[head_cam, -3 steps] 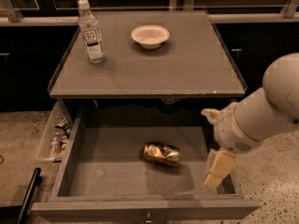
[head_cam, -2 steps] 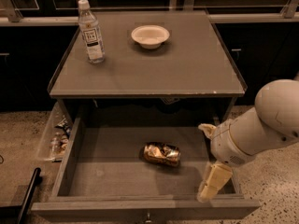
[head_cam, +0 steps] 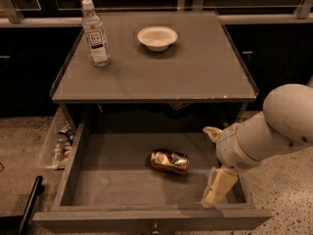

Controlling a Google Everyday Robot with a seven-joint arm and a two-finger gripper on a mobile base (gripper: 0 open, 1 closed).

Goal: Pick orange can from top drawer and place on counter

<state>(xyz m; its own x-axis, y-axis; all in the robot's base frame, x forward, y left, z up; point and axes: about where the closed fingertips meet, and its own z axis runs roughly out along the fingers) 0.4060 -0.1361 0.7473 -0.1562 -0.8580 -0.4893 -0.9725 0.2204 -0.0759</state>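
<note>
From the one camera view, my gripper (head_cam: 218, 185) hangs low inside the top drawer (head_cam: 117, 182), at its front right corner and close to the right side wall. My pale arm (head_cam: 274, 131) reaches in from the right, over that wall. The gripper stands wide open; it holds nothing that I can see.

The orange can (head_cam: 169, 161) lies on its side on the drawer's flat bottom, about midway across. It is dented and shiny. It sits to the left of my gripper and a little farther back, near but clearly apart, with bare drawer floor between us.

Above the pulled-out drawer is the counter (head_cam: 195, 72). On it a clear bottle (head_cam: 95, 33) stands upright at the back left, and a white bowl (head_cam: 157, 37) rests near the back middle.
</note>
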